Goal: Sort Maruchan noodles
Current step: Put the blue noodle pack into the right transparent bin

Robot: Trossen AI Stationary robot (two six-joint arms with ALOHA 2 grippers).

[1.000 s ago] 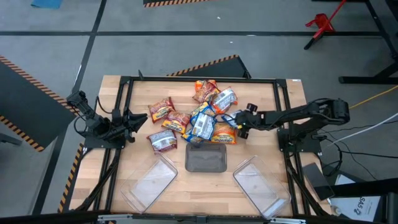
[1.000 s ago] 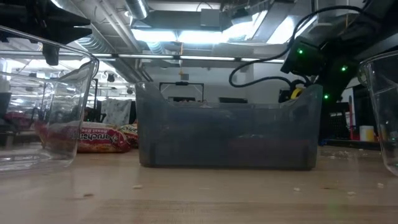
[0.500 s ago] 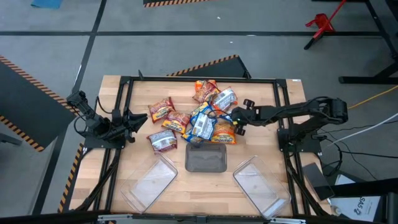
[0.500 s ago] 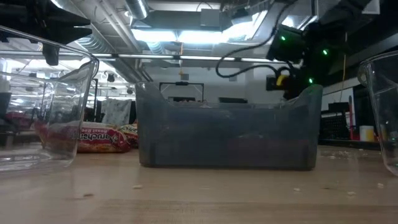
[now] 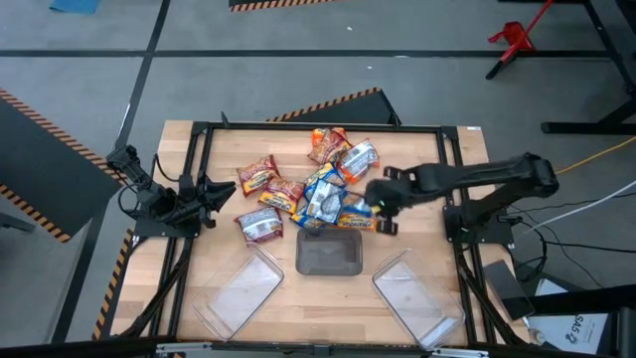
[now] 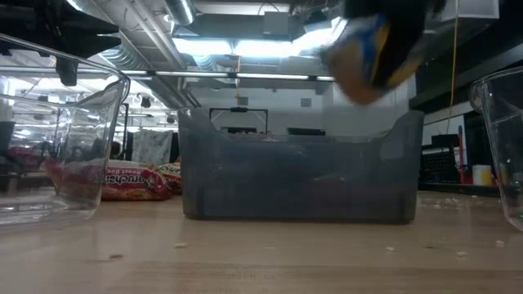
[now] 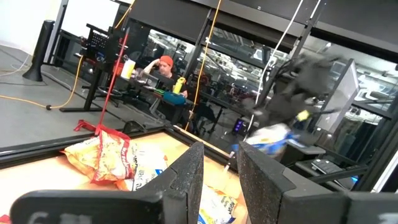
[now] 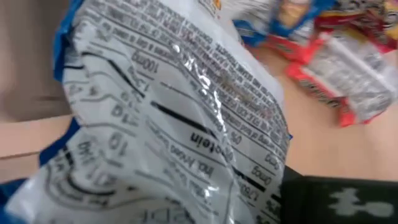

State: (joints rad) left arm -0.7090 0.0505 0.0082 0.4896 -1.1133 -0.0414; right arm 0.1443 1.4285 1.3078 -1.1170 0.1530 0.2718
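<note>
A pile of Maruchan noodles packets (image 5: 308, 184) in orange, red and blue-and-white lies on the far middle of the table. My right gripper (image 5: 381, 204) is raised over the pile's right side, shut on a blue-and-white packet (image 6: 368, 49), whose printed white back (image 8: 174, 112) fills the right wrist view. My left gripper (image 5: 214, 194) waits at the table's left edge, its fingers (image 7: 189, 180) apart with nothing between them. My right gripper comes at the blue-and-white packet from above, pointing steeply down. The packet (image 7: 268, 135) hangs below the fingers, lifted clear of the pile and the table. The packet itself covers the place of contact in the right wrist view, so which edge is held cannot be told.
A dark tray (image 5: 330, 256) stands at the near middle, its wall (image 6: 294, 175) filling the low view. Clear trays lie near left (image 5: 241, 288) and near right (image 5: 417, 295). A black frame (image 5: 318, 126) borders the table.
My right gripper has risen from the right side of the pile and tipped more steeply downward, carrying the blue-and-white packet up with it. The packet is now lifted clear and shows high in the low view, where only the arm showed before.
</note>
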